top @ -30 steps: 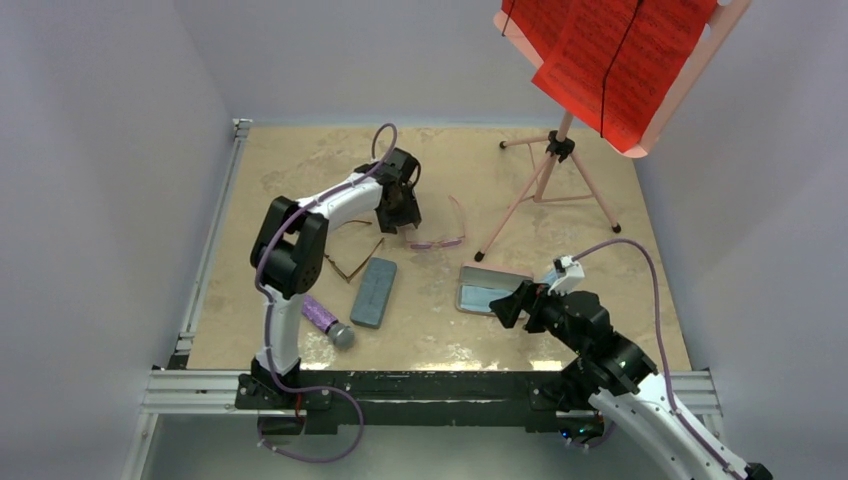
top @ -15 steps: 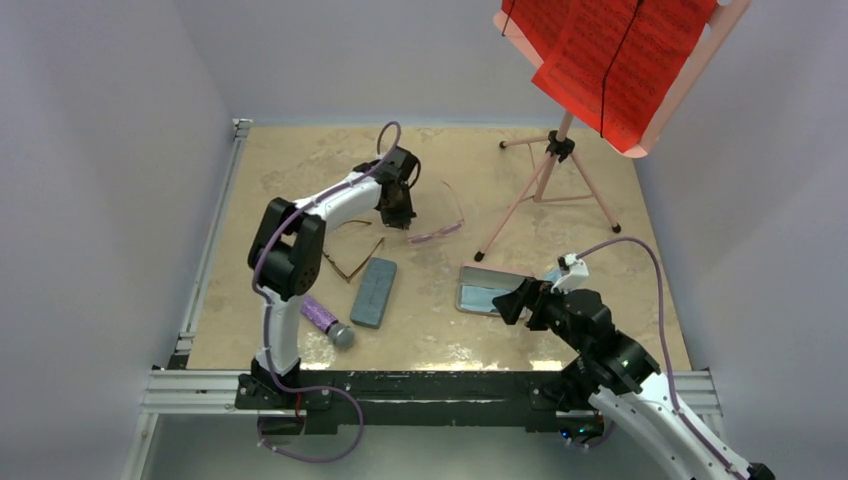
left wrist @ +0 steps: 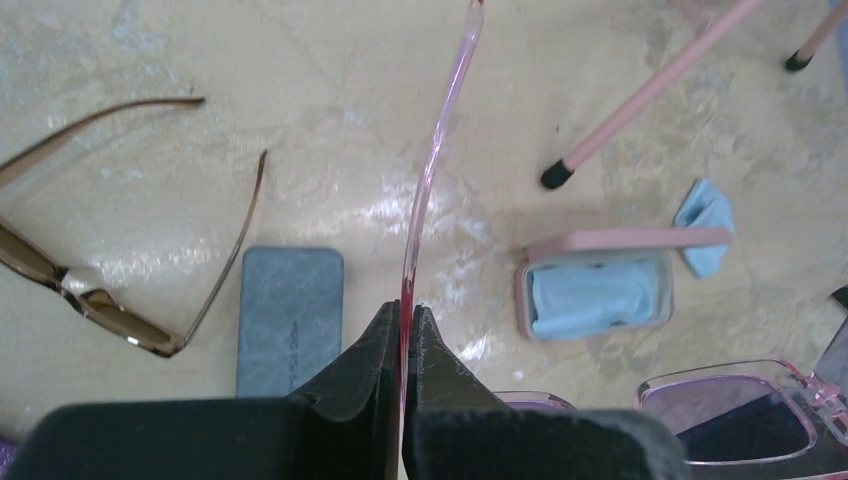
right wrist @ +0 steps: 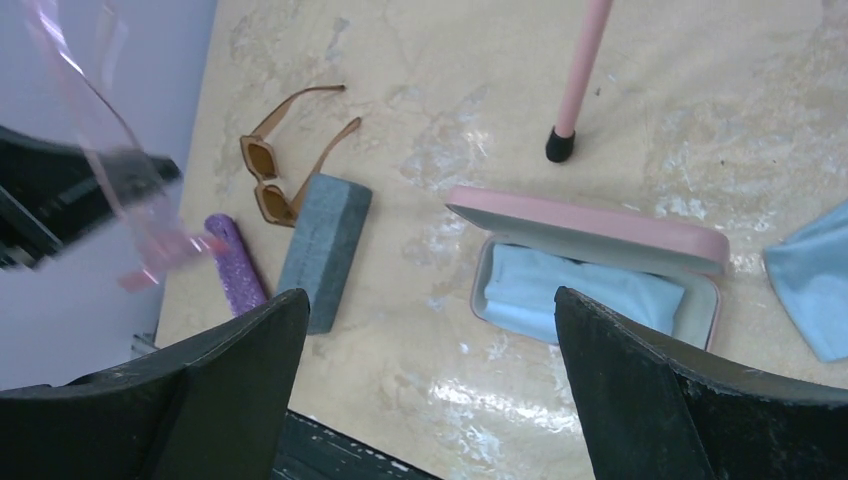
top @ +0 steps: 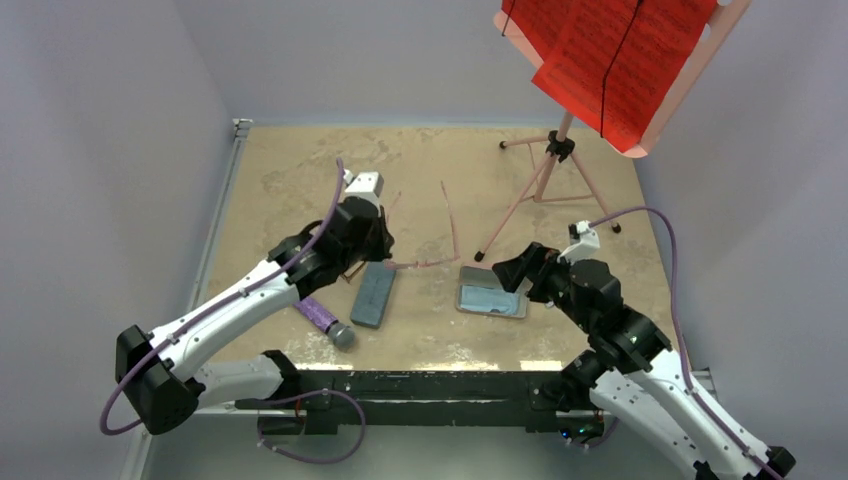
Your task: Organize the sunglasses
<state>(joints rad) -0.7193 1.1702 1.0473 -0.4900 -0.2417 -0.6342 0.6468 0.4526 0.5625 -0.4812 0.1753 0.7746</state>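
Two pairs to sort, and one of them is off the table. Top view: the left gripper holds the pink-purple sunglasses by a single temple, with the frame out over the table between the blue-grey case and the open pink case. Likely trouble: a thin, slick arm pinched at one spot could pivot or slide out on a quick swing, and the hanging frame could clip the case lid going in. The right gripper hovers just beside the pink case. Left wrist view: the fingers are pressed together on the temple, apparently near its hinge end. The arm runs straight out past the tips, and the lenses sit low right beside the gripper body. The brown sunglasses lie open on the table just beside the blue-grey case. Right wrist view: the fingers are spread wide with nothing between them, above the open case and its blue cloth.
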